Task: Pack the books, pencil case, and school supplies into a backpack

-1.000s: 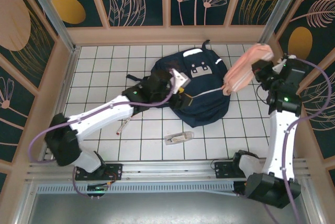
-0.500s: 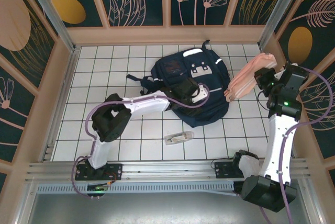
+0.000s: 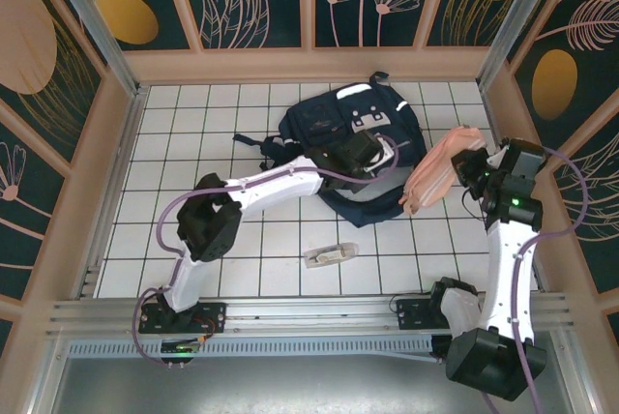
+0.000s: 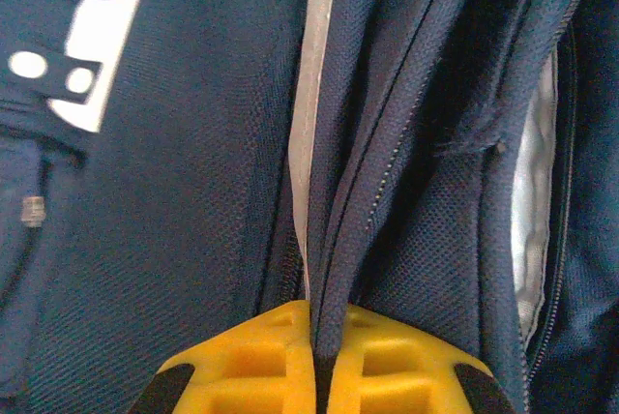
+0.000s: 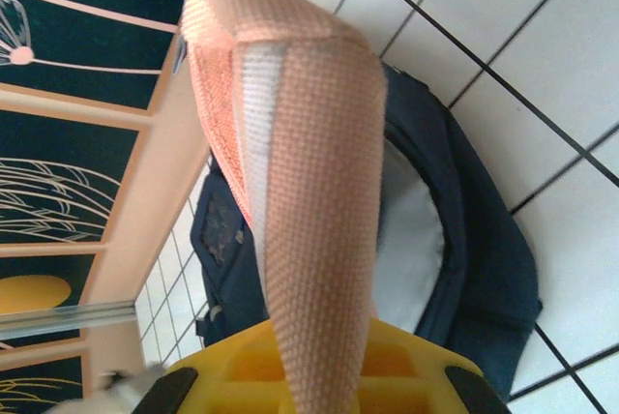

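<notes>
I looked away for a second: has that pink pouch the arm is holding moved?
Yes. The pink pouch, clamped in the right gripper, has come away from the back corner post toward the near edge and closer to the backpack.

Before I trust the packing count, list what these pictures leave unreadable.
Backpack contents: top and left wrist views, hidden by its own fabric, pinched in the left gripper.
Pencil case lower end: right wrist view, cut off between the right gripper's fingers.
Small clear case contents: top view, too small.
</notes>
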